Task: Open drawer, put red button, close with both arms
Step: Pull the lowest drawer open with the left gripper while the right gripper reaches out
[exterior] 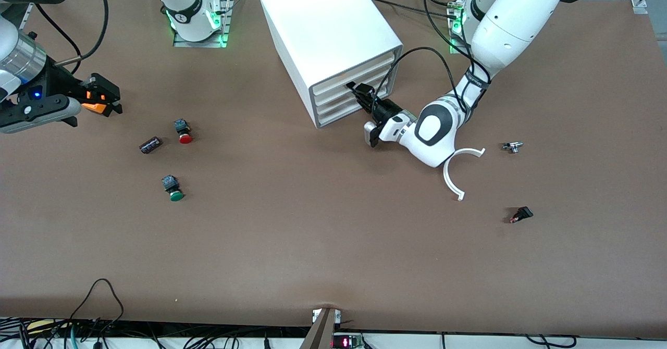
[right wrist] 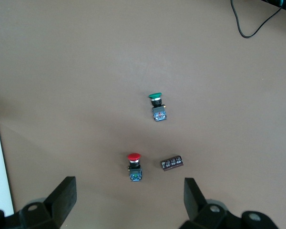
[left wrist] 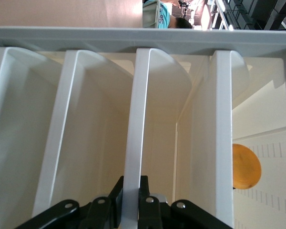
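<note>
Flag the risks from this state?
1. The left pincer pinches only a thin drawer front edge; it may slip when pulled.
2. The green button and dark cylinder lie close to the red button; the open right pincer, hanging over bare table, could take the wrong part.

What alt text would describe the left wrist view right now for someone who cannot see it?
The left gripper is closed on the front edge of one white drawer, one of four alike in the cabinet. An orange round patch shows inside the cabinet next to the end drawer.
</note>
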Motion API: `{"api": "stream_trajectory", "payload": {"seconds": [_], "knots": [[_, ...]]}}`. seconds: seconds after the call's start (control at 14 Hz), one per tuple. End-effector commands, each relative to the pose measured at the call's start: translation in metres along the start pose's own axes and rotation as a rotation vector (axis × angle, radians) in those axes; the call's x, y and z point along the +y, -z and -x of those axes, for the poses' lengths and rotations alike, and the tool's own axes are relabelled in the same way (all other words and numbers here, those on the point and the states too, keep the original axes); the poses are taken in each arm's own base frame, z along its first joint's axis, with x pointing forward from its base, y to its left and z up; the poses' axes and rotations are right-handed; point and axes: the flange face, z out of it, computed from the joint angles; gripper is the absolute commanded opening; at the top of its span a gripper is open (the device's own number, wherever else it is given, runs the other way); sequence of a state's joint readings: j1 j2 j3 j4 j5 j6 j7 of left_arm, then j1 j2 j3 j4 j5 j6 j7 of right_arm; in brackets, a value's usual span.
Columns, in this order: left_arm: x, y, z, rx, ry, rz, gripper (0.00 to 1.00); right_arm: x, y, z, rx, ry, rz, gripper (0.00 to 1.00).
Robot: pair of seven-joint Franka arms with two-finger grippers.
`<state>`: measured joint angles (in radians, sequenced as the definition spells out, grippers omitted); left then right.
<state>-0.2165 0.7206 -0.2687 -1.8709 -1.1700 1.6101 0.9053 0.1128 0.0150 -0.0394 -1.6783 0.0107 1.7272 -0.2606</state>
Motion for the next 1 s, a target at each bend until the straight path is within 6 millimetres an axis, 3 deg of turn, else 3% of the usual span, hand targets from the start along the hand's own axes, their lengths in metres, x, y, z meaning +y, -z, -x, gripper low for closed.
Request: {"api": "stream_trajectory", "payload": {"seconds": [0.0, 0.5, 0.93], "knots": [[0.004, 0.021, -0.006, 0.050, -0.011, -0.026, 0.09, 0.000, 0.001, -0.006, 0.006, 0.017, -0.001, 1.00], [0.010, 0.077, -0.010, 0.131, -0.029, -0.054, 0.08, 0.002, -0.001, -0.008, 0.009, 0.007, 0.000, 1.00], [0.006, 0.113, -0.006, 0.185, -0.023, -0.075, 0.08, 0.003, -0.026, -0.020, -0.013, 0.010, -0.006, 1.00]]}}
